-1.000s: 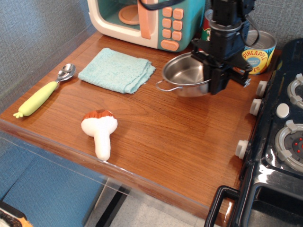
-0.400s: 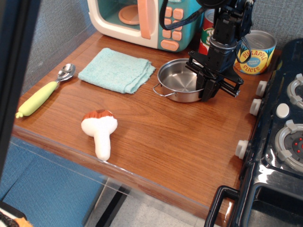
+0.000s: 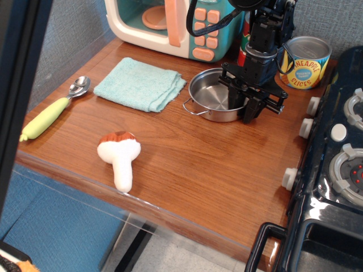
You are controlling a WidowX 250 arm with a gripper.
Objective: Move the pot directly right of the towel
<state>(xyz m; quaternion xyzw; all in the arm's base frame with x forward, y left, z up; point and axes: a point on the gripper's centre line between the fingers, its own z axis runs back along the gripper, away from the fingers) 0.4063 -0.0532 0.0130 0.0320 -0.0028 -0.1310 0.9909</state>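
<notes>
The shiny steel pot stands on the wooden table just right of the light teal towel, its wire loop handle pointing front-left. My gripper points down over the pot's right rim, one finger inside the pot and one outside. The jaws stand slightly apart around the rim, and the pot rests on the table.
A toy microwave stands behind the towel. A pineapple can and a red can stand behind the pot. A toy stove lies along the right. A spoon with a yellow handle and a toy mushroom lie front-left.
The pot was held above the table a second ago and has come down left onto it beside the towel. The gripper has since shifted slightly left and up while the pot stayed put.
</notes>
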